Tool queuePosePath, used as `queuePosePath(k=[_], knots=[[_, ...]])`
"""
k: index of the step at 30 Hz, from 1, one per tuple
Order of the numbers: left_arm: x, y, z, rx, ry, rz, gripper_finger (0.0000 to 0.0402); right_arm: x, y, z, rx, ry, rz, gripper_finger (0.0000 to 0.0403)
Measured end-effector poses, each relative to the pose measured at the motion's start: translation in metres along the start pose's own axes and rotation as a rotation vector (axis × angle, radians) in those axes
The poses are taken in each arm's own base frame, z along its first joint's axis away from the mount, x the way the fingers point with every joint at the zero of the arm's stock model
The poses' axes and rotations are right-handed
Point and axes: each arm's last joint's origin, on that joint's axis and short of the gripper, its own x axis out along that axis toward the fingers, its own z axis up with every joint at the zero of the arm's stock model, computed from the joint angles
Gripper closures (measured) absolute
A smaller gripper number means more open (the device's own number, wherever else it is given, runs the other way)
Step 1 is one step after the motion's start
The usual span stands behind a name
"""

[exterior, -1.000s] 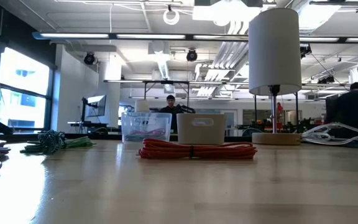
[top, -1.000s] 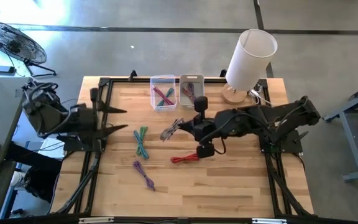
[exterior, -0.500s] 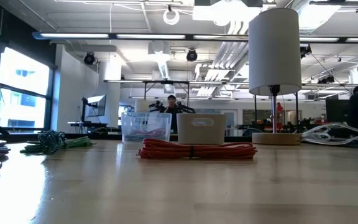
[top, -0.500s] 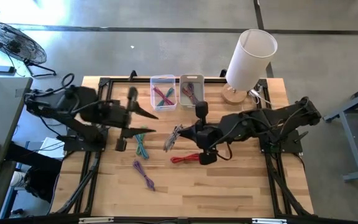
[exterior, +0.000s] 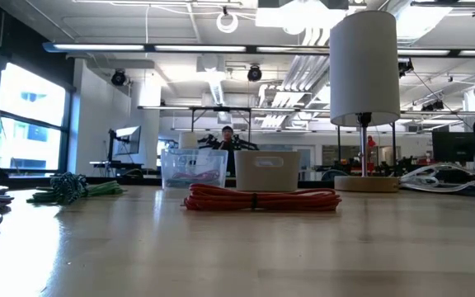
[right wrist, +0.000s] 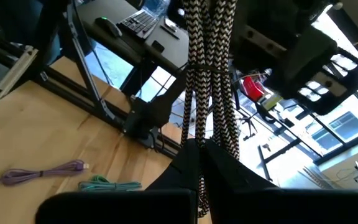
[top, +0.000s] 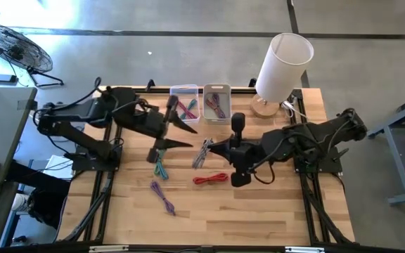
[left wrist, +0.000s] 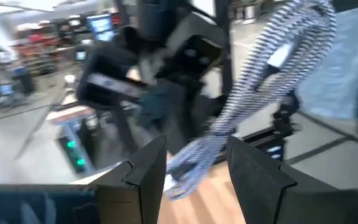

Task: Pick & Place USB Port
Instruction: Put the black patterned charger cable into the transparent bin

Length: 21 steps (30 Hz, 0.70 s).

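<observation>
My right gripper (top: 215, 148) is shut on a black-and-white braided cable bundle (top: 203, 152) above the middle of the table. In the right wrist view the bundle (right wrist: 207, 74) runs away past the fingers. My left gripper (top: 186, 135) is open just left of the bundle. In the left wrist view the bundle (left wrist: 261, 87) is close ahead of its spread fingers (left wrist: 146, 169); I see no contact. A red cable (top: 211, 179), a green cable (top: 160, 166) and a purple cable (top: 164, 197) lie flat on the wood. Neither gripper shows in the low view. My right gripper pinches the braided bundle between its two fingers (right wrist: 225, 167) at one end (right wrist: 197, 149). It comes roughly level from the table's right, with the bundle lying across the fingers. The bundle sticks out beyond the fingertips toward the left arm, lifted clear of the table.
A clear bin (top: 183, 104) and a white bin (top: 216, 102), both holding cables, stand at the far edge. A white lamp (top: 280, 65) stands at the far right corner. Black frame rails (top: 104, 190) run along both sides. Bare wood lies toward the near edge.
My left arm has swung from the table's left edge toward the middle, its open gripper ending beside the held bundle. My right gripper has carried the bundle a little toward the table's right, and the bundle has turned more toward the near-far line.
</observation>
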Motion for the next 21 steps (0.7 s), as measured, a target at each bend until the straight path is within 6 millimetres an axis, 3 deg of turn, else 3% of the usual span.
queuePosePath(k=[7,21], knots=[[0.019,0.005,-0.01,-0.029,0.006,-0.075,0.0238,0.002,-0.002,-0.003,-0.003,0.012,0.005,0.0402],[0.021,0.004,-0.01,-0.013,-0.007,-0.079,0.0238,0.004,-0.006,-0.008,-0.035,0.038,0.005,0.0402]])
